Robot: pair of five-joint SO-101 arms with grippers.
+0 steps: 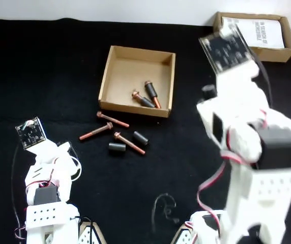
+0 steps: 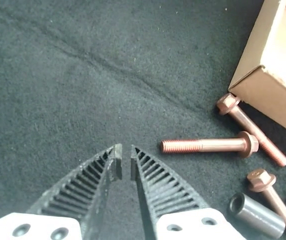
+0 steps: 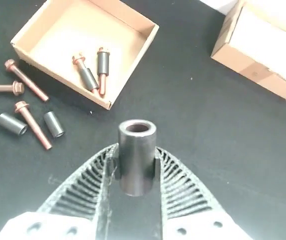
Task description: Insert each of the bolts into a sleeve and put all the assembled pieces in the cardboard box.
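1. Sleeve (image 3: 137, 160), dark and stubby, is clamped upright in the right jaws, raised over the counter (image 1: 59, 66) to the right of the cardboard box (image 1: 135, 109).
2. Three loose bolts lie on the counter just off the box's front wall. The nearest bolt (image 2: 208, 146) lies crosswise ahead of the left jaws and off to one side, with its threaded end toward them.
3. The left jaws sit low near the counter's near-left corner, all but closed on nothing. That arm looks the nearer to the bolts, so it would probably have to spread its jaws and straddle the shank.
4. The right wrist view shows the held sleeve's open bore and two assembled pieces (image 3: 94, 74) in the box. The high view adds two loose sleeves (image 1: 117, 148) beside the bolts.
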